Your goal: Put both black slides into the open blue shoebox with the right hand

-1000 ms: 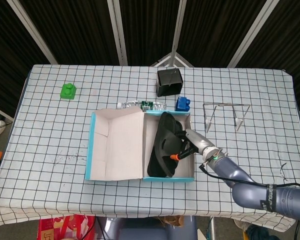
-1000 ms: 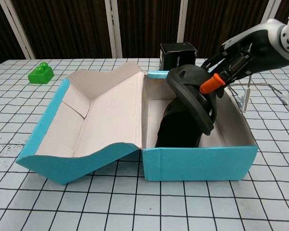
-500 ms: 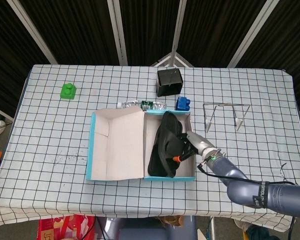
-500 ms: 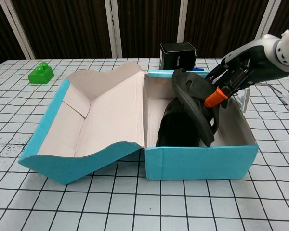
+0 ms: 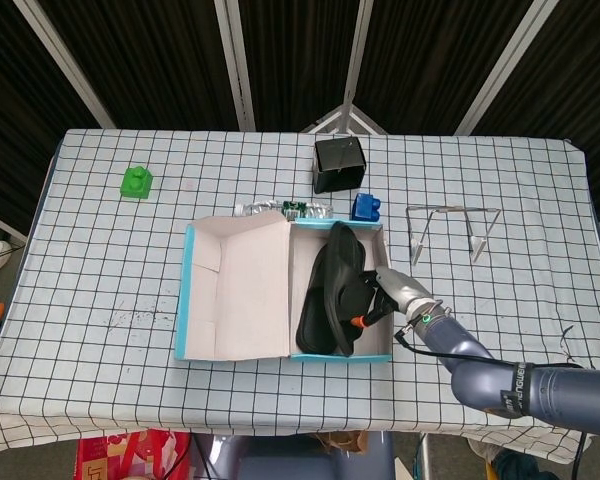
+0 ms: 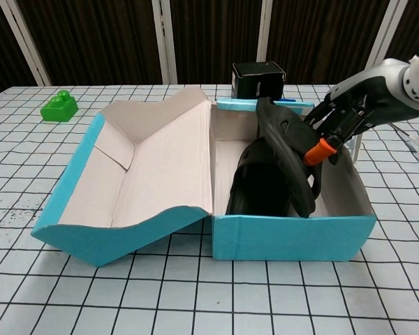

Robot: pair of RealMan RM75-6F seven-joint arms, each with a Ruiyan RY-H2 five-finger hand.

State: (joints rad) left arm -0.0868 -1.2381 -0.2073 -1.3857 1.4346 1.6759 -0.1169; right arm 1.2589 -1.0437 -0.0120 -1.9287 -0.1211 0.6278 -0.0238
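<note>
The open blue shoebox [image 5: 185,300] [image 6: 293,239] lies mid-table with its lid folded out to the left. One black slide [image 6: 257,187] [image 5: 315,325] lies flat on the box floor. The second black slide [image 6: 285,150] [image 5: 340,268] stands tilted on edge above it, inside the box's right half. My right hand [image 6: 342,118] [image 5: 382,300] reaches over the right wall and grips this tilted slide, an orange fingertip [image 6: 320,150] against its strap. No left hand shows in either view.
A green brick [image 5: 136,182] [image 6: 59,107] sits far left. Behind the box are a black cube container [image 5: 340,163] [image 6: 258,78], a blue brick [image 5: 366,207] and a lying bottle [image 5: 285,209]. A metal wire rack [image 5: 450,230] stands at the right.
My right hand has lowered the tilted slide deeper into the box and moved it a little to the right. The box itself has shifted slightly.
</note>
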